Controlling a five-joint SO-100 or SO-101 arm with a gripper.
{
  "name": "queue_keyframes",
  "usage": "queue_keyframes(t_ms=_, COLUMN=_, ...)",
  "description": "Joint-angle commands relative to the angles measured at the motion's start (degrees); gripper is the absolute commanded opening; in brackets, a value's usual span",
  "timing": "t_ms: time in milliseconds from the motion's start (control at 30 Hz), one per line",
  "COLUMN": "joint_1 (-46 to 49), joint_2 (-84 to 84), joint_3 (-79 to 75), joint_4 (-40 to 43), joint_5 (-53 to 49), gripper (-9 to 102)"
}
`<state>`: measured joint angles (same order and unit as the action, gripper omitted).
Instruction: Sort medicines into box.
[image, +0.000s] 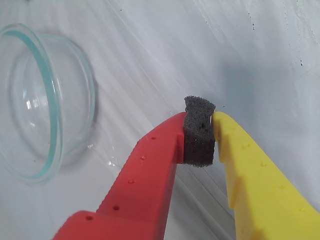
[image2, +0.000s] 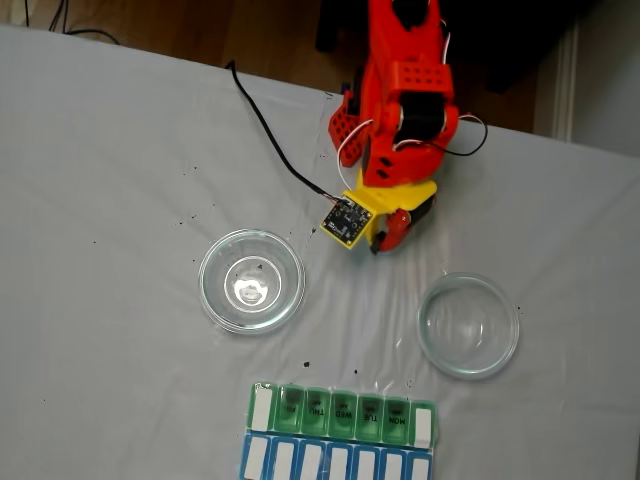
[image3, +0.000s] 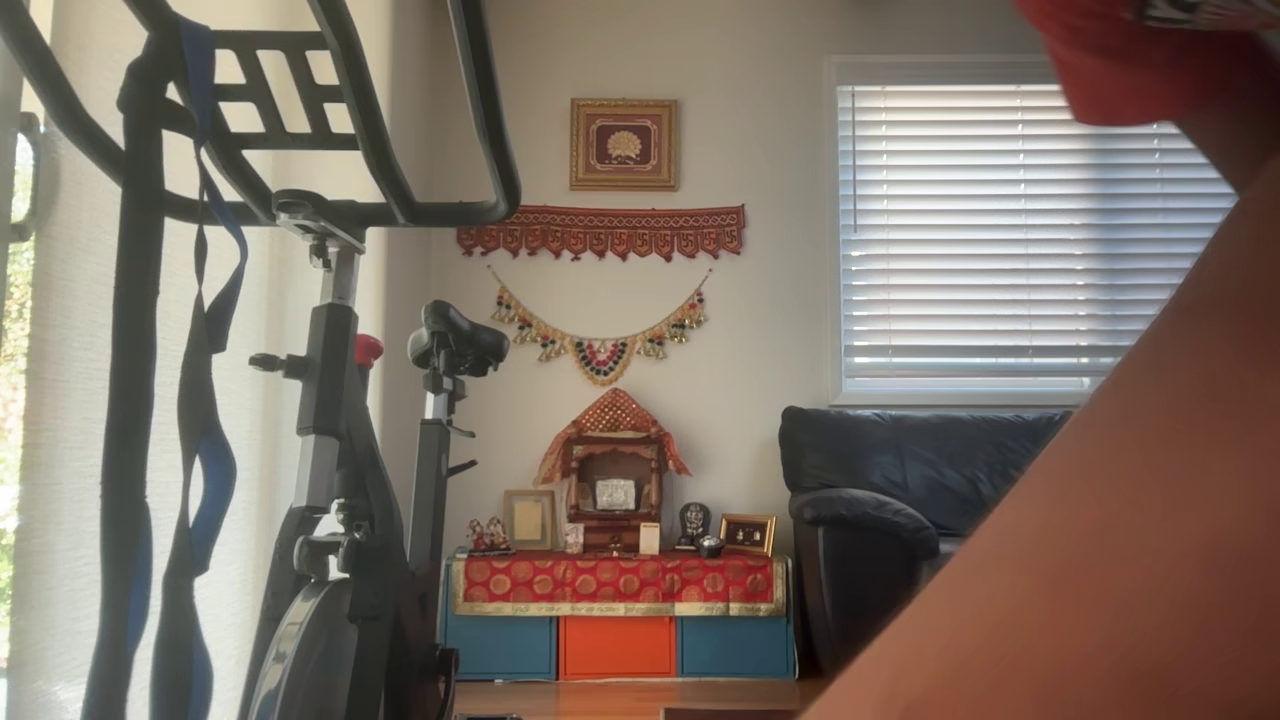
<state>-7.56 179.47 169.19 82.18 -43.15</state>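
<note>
Hand closed, red and yellow fingers pressed on own grey foam pad. Green-lidded pill box lies well below hand in fixed view, past two empty glass dishes.

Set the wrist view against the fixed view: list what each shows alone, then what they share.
Wrist view alone: the dark foam pad pinched between the red and yellow fingers of the claw, close up. Fixed view alone: the pill box with green day lids, the blue-lidded row beside it, a second glass dish, the arm's body and a black cable. Both: the claw, a glass dish with nothing visible in it, and the white table cover.
</note>
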Motion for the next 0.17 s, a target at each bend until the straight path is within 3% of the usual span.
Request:
queue_keyframes(t_ms=0, joint_1=-0.2, joint_2=-0.4, joint_3=-0.8, joint_4=1.6, joint_5=0.5, gripper=2)
queue_keyframes(t_ms=133, joint_1=-0.2, joint_2=-0.4, joint_3=-0.8, joint_4=1.6, joint_5=0.5, gripper=2)
